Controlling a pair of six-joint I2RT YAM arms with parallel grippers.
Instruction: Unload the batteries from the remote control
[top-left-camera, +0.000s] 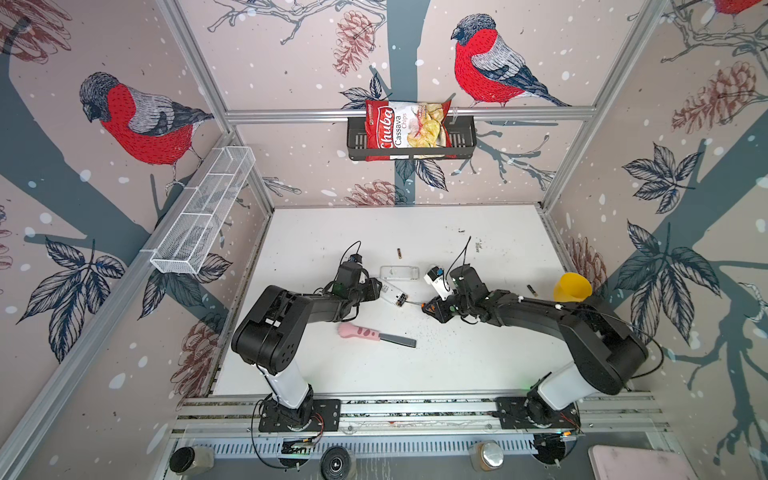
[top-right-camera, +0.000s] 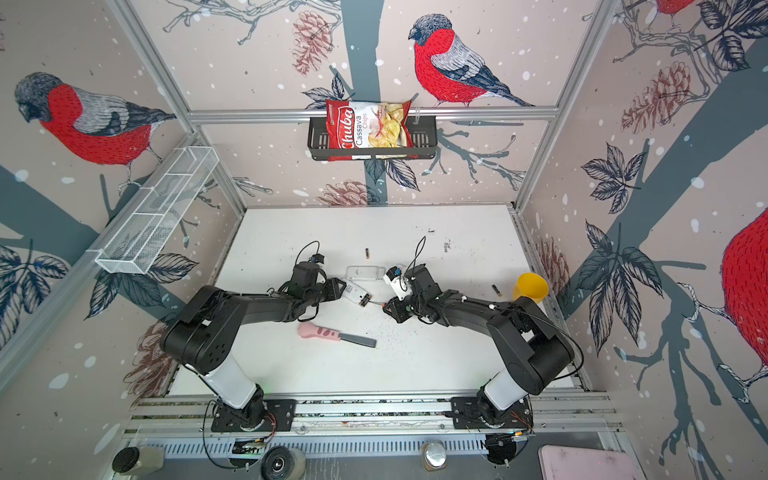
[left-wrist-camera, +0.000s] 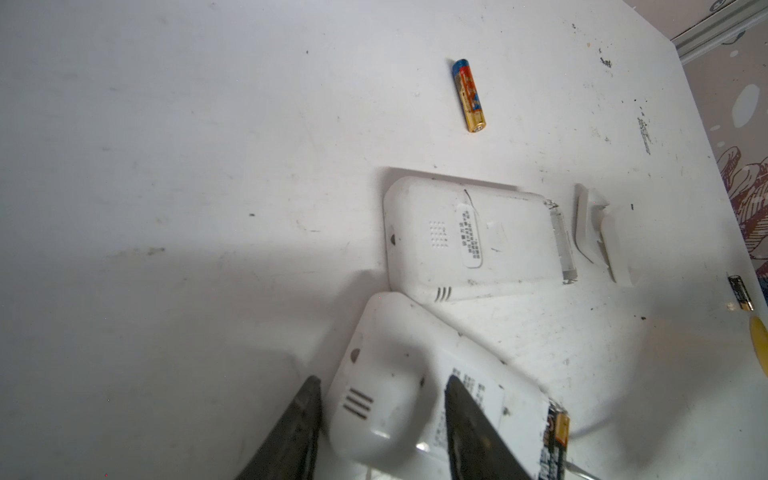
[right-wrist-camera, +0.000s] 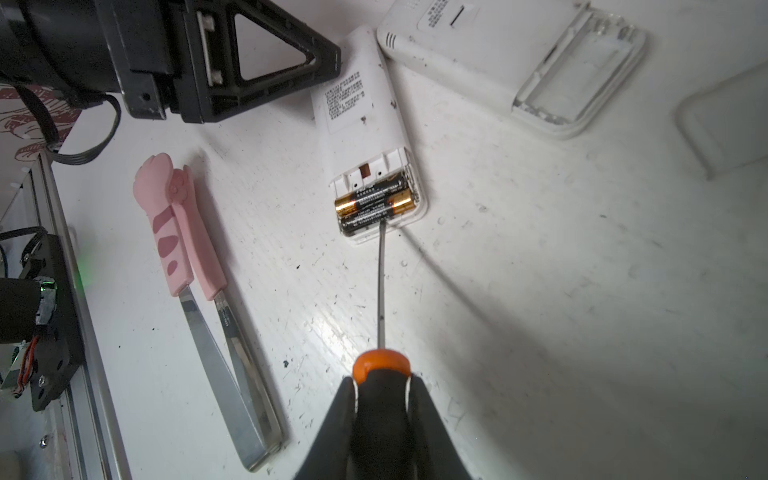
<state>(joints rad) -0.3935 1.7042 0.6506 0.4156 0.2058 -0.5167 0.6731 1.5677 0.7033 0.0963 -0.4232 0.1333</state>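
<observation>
Two black-and-gold AAA batteries (right-wrist-camera: 376, 203) are seated side by side in the opened white remote control (right-wrist-camera: 359, 104); a loose battery (top-left-camera: 399, 253) is laid at its 12 o'clock.

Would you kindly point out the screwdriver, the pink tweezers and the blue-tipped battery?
screwdriver (right-wrist-camera: 381, 365): right wrist view, orange collar of the handle.
pink tweezers (right-wrist-camera: 165, 218): right wrist view, pink handle.
blue-tipped battery (left-wrist-camera: 468, 96): left wrist view, middle of its body.

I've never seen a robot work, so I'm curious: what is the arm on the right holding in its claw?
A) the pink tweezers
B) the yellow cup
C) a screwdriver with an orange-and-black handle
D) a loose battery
C: the right gripper is shut on the screwdriver, whose tip reaches the batteries in the open compartment of the remote control.
</observation>
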